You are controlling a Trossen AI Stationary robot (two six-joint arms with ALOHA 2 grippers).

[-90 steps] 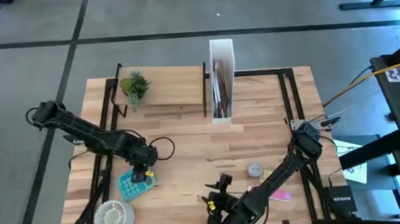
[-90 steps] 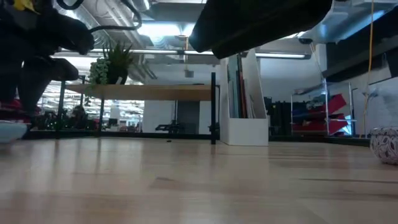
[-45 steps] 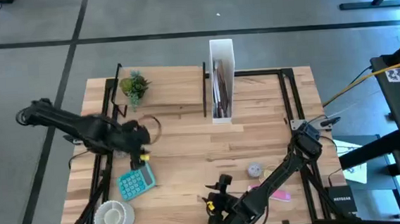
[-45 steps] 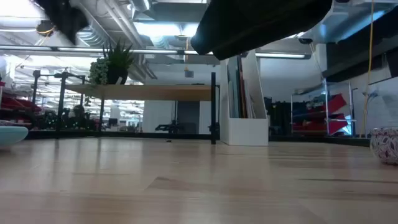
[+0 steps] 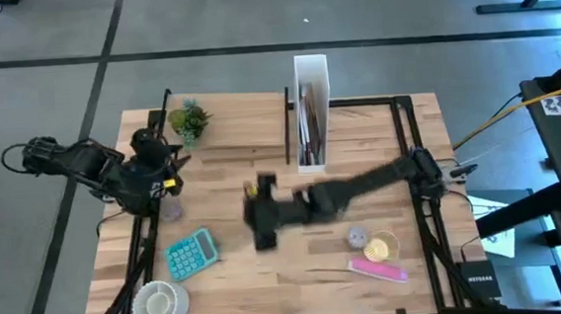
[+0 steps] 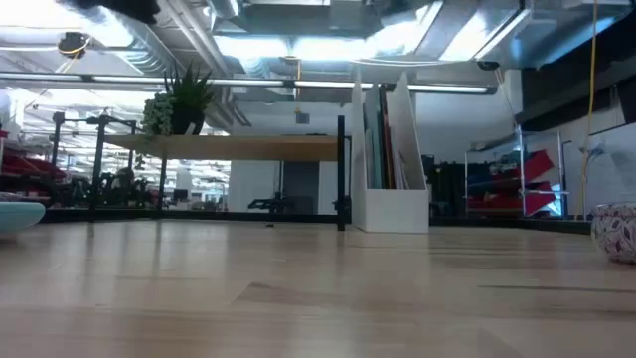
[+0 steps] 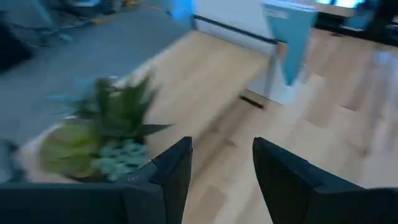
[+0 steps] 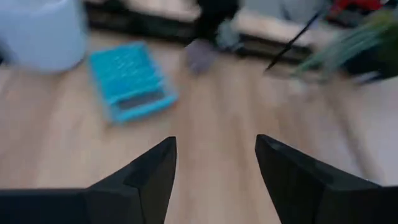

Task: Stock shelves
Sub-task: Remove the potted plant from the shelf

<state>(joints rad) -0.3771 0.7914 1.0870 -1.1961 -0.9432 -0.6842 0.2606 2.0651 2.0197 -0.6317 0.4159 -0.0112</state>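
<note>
White file box (image 5: 312, 110) holding papers, plant (image 5: 189, 121) on shelves (image 5: 234, 126), both tools (left (image 7: 217, 171), right (image 8: 214, 165)) open, empty

Grey floor (image 5: 202, 24) w/ dark seams round table; ceiling strip lights (image 6: 288, 48), exposed ducts overhead.

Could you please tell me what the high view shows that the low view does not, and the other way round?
Only the high view shows both arms: the left gripper near the shelf's left end, the right gripper over the table's middle. It also shows the calculator, the pink item and the shelf's top from above. Only the low view shows the open space under the shelf and the room beyond. Both share the shelf, the plant on it, the file box, the white bowl and the patterned ball.
</note>
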